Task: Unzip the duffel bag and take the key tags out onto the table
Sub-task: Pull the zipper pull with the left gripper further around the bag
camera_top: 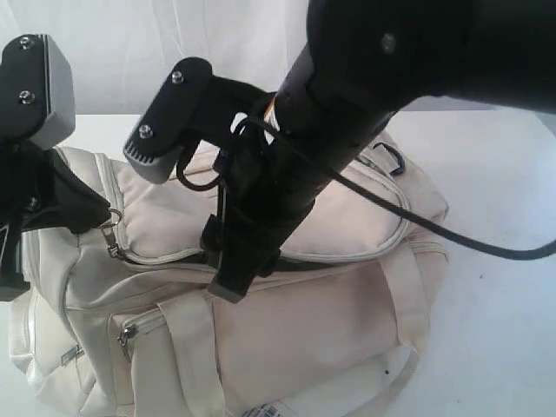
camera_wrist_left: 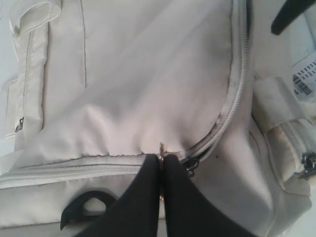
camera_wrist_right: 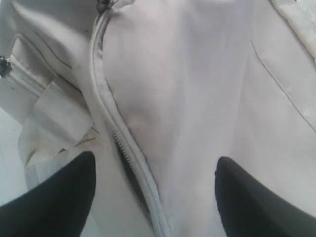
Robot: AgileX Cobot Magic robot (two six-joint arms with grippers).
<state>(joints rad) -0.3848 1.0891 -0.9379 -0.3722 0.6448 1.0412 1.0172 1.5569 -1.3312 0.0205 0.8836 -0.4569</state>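
One zip is in hand on the duffel bag (camera_top: 330, 304), which lies on its side across the table (camera_top: 504, 330), so this looks like the unzipping step, well under way. The main zip (camera_top: 347, 257) curves over the bag's upper panel and stands open along the bag's long front side. A dark slit beside the teeth in the right wrist view is part of that opening. No key tags show in any view, so they are presumably inside.

The left gripper (camera_wrist_left: 161, 160) has its jaws pressed together on the small metal pull tab (camera_wrist_left: 161, 148), at the corner where the zip bends. The right gripper (camera_wrist_right: 155, 182) stands with its jaws wide apart over the cream fabric, straddling the zip line and holding nothing. Whether its fingers press on the cloth cannot be told.

The next move, as I judge it, calls for a steady draw of the pull tab along the zip's curve, with the fabric held taut so the slider does not snag.

The right arm and its cable (camera_top: 417, 217) cross the bag's middle, crowding that path. Open table lies to the right of the bag in the exterior view, with room there for the tags. A paper barcode tag (camera_wrist_left: 303, 79) lies near the bag's lower edge.
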